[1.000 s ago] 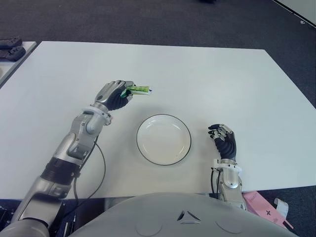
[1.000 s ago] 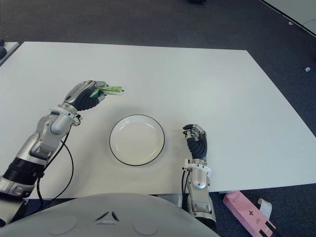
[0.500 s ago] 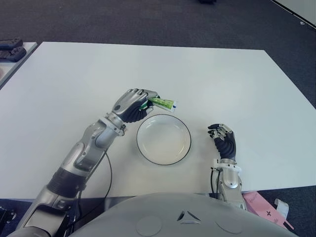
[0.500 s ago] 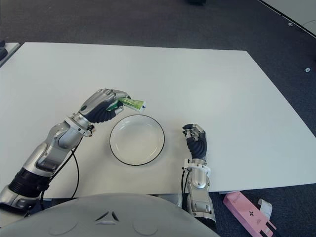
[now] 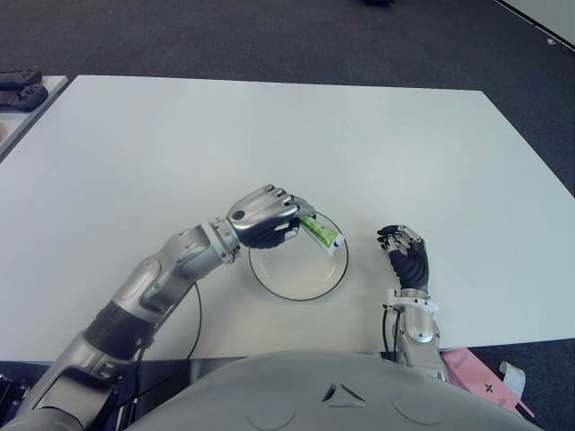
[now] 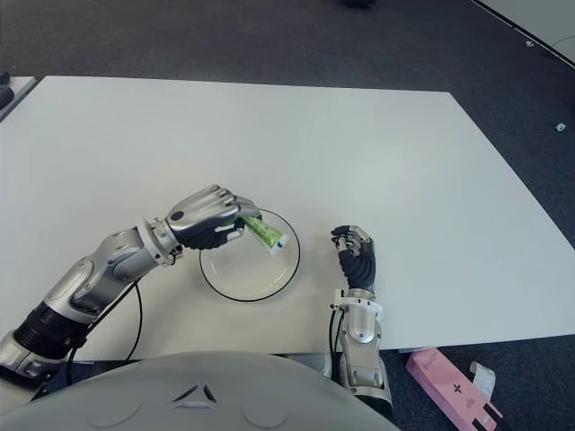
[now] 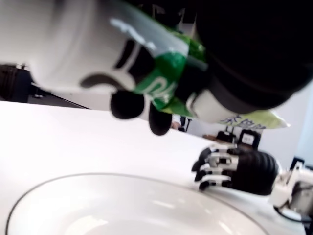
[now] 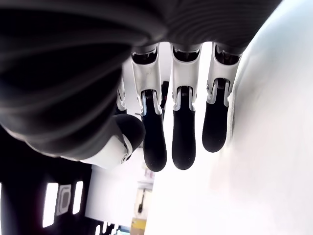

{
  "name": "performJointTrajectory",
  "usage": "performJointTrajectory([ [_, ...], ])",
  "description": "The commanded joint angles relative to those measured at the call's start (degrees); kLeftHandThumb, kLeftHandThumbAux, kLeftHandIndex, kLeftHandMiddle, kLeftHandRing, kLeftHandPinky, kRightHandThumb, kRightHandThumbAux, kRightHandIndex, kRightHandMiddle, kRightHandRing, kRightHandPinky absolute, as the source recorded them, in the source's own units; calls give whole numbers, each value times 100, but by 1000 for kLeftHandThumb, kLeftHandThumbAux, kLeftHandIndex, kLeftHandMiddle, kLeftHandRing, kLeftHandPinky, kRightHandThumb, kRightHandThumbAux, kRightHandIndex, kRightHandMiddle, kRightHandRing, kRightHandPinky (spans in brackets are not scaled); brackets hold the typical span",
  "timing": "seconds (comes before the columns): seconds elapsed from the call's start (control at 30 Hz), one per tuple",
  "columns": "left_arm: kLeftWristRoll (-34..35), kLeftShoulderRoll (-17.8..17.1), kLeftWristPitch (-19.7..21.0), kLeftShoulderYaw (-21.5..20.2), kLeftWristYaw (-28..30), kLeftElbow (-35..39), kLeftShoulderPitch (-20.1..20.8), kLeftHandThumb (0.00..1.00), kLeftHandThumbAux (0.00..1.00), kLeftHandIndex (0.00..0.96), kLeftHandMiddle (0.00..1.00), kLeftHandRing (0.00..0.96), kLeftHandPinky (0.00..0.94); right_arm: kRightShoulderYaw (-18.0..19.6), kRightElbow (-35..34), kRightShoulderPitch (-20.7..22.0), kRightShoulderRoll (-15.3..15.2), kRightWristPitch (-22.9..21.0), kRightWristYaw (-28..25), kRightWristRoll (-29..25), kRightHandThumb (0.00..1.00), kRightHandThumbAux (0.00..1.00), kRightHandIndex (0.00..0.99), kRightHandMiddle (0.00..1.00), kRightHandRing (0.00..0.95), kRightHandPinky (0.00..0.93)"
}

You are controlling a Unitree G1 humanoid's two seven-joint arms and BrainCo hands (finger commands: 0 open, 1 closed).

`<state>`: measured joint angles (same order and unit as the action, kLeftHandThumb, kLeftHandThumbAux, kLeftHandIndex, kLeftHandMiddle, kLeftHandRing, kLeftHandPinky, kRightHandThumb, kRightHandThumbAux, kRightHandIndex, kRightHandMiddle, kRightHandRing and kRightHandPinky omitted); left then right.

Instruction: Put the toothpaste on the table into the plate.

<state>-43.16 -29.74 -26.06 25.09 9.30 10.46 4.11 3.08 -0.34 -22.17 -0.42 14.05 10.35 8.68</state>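
Note:
My left hand (image 5: 265, 218) is shut on the green toothpaste tube (image 5: 320, 232), holding it over the white plate (image 5: 286, 278) with the dark rim. The tube's white cap end points down and to the right above the plate's far right part. In the left wrist view the green tube (image 7: 161, 83) shows clamped among my fingers, with the plate (image 7: 127, 208) just beneath. My right hand (image 5: 406, 256) shows to the right of the plate near the table's front edge, fingers loosely curled and holding nothing.
The white table (image 5: 359, 135) stretches wide behind the plate. A pink box (image 6: 449, 386) lies on the floor off the front right corner. Dark objects (image 5: 18, 85) sit on a side surface at the far left.
My left hand has carried the toothpaste from the table's left middle toward me and rightward, until it hangs over the plate. The tube now tilts downward. The right hand has stayed still.

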Motion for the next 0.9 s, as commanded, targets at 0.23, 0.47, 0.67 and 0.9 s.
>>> performJointTrajectory([
  [0.23, -919, 0, -414, 527, -202, -749, 326, 735, 700, 443, 864, 890, 896, -17, -74, -46, 98, -66, 19, -8, 708, 727, 427, 479, 467, 459],
  [0.47, -1347, 82, -520, 617, -1041, -1105, 232, 724, 699, 440, 847, 867, 858, -33, -93, -57, 91, -53, 31, 38, 707, 728, 426, 480, 470, 463],
  [0.67, -683, 1, -542, 487, -433, -769, 240, 693, 706, 428, 763, 782, 794, -43, -111, -56, 96, -119, 58, 84, 708, 729, 426, 480, 468, 454],
  [0.9, -547, -32, -714, 520, -310, -910, 327, 231, 584, 107, 234, 243, 293, -56, -87, -41, 92, -101, 62, 80, 709, 729, 426, 478, 465, 453],
])
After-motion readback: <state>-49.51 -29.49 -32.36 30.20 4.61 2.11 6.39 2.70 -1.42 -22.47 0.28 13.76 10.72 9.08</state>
